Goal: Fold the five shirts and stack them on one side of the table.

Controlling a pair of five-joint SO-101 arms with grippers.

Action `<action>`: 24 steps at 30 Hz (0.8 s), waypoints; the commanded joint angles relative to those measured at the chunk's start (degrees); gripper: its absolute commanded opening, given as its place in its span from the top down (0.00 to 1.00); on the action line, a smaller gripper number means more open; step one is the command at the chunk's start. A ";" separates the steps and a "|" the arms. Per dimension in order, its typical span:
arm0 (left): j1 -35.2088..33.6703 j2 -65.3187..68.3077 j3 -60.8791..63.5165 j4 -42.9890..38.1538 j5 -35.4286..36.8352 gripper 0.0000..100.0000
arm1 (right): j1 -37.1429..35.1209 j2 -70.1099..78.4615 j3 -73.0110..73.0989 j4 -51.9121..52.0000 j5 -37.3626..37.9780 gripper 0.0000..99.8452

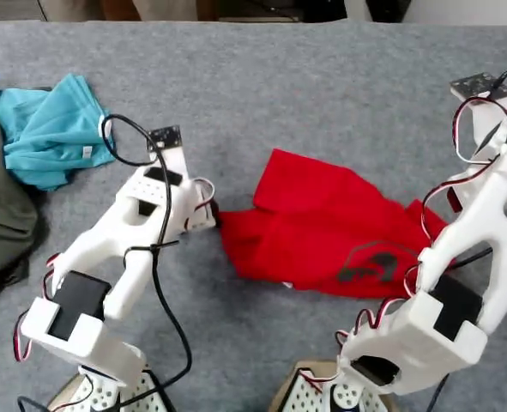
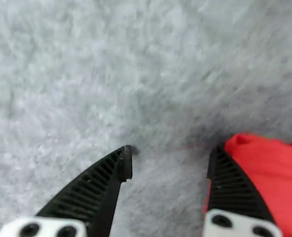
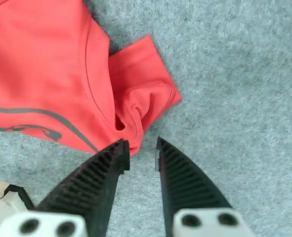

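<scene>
The red shirt lies rumpled on the table. The left gripper is spread wide at its edge, the right gripper (jaws narrowly apart) beside a sleeve.

Far side: we saw free room on the grey table cover, running across beyond both arms.
Centre: the red shirt lay crumpled between the arms and blocked the middle.
Left edge: a teal shirt and a dark garment were heaped together there.
Left gripper: we found grey cover between its wide-parted jaws, with the red shirt's edge just beside one finger.
Right gripper: its jaws stood narrowly apart, with a bunched red sleeve just ahead and grey cover alongside.
</scene>
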 commanded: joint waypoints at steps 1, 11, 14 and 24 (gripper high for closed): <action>0.79 -0.22 -4.75 -0.26 1.58 0.75 | 1.45 -3.30 -0.75 0.44 0.53 0.89; 5.98 0.40 -7.38 0.26 2.55 0.75 | 1.27 -3.21 -0.75 -1.14 0.53 0.89; 7.21 2.15 -6.59 -1.49 2.55 0.75 | 1.27 -3.21 -0.75 -1.14 0.53 0.89; 5.63 5.05 -11.52 3.96 2.29 0.81 | 1.27 -3.21 0.57 -1.14 0.53 0.89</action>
